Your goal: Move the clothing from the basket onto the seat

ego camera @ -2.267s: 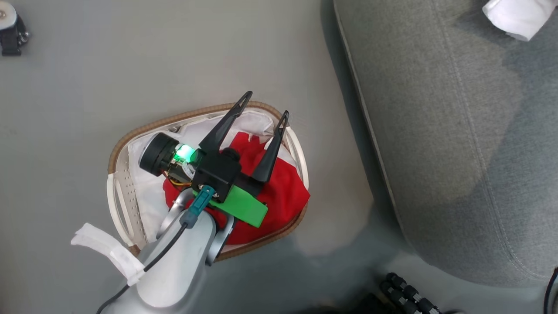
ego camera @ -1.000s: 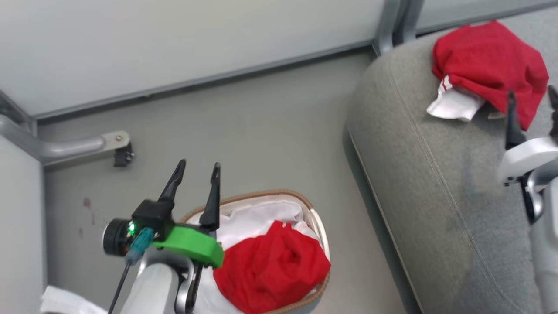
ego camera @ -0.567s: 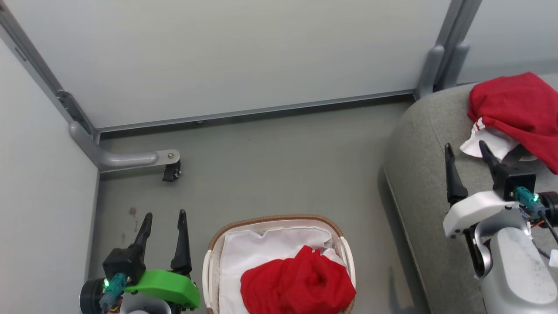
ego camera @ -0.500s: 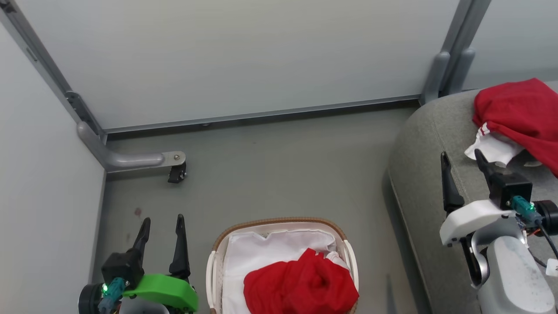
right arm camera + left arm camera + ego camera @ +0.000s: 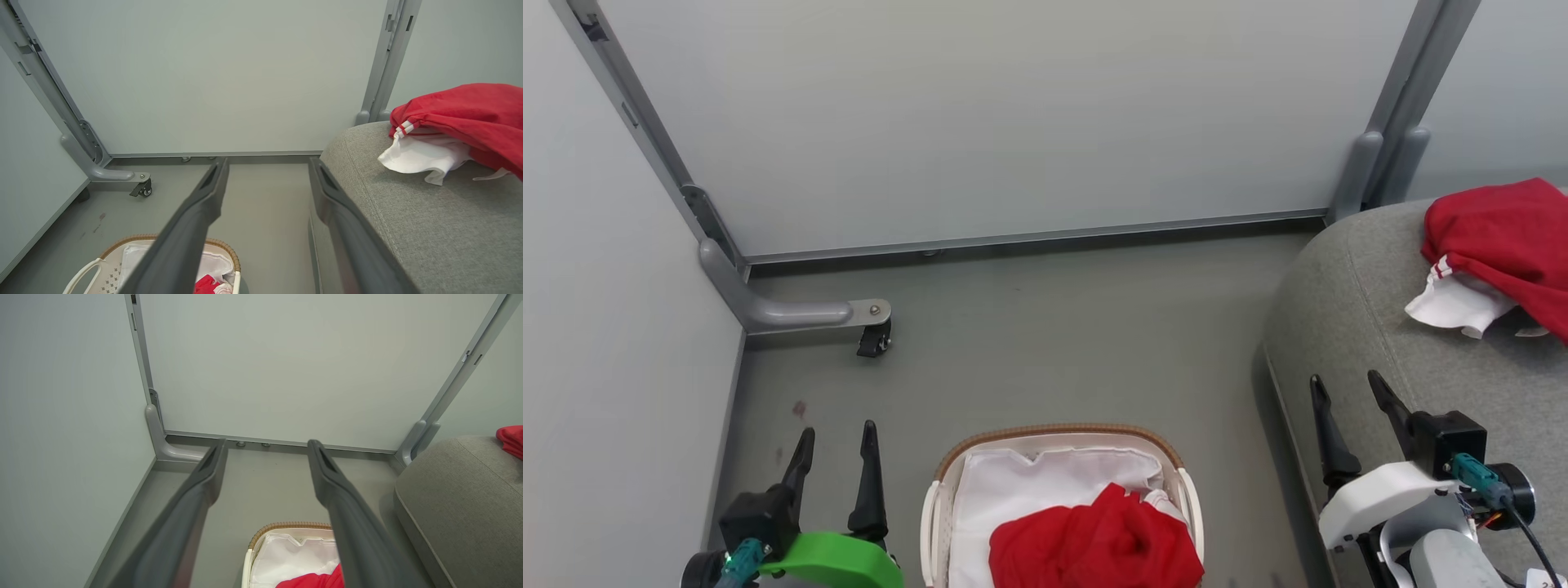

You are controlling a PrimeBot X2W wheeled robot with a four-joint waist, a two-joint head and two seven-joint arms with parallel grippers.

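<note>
Left end effector (image 5: pixel 838 430) at 7 o'clock and right end effector (image 5: pixel 1343 380) at 4 gape empty. 1 red garment (image 5: pixel 1094 543) sits in the basket (image 5: pixel 1054 430) at 6; 1 striped garment (image 5: pixel 1503 237) lies on the seat (image 5: pixel 1380 327) at 2.

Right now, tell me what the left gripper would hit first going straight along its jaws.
The left gripper would probably meet the white wall panel ahead; depth is unclear.

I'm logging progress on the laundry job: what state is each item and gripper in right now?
basket: upright on the floor, one garment inside.
seat: one garment on it.
plain red garment: crumpled in the basket.
striped red garment: lying on the seat.
left gripper: open, empty.
right gripper: open, empty.
</note>
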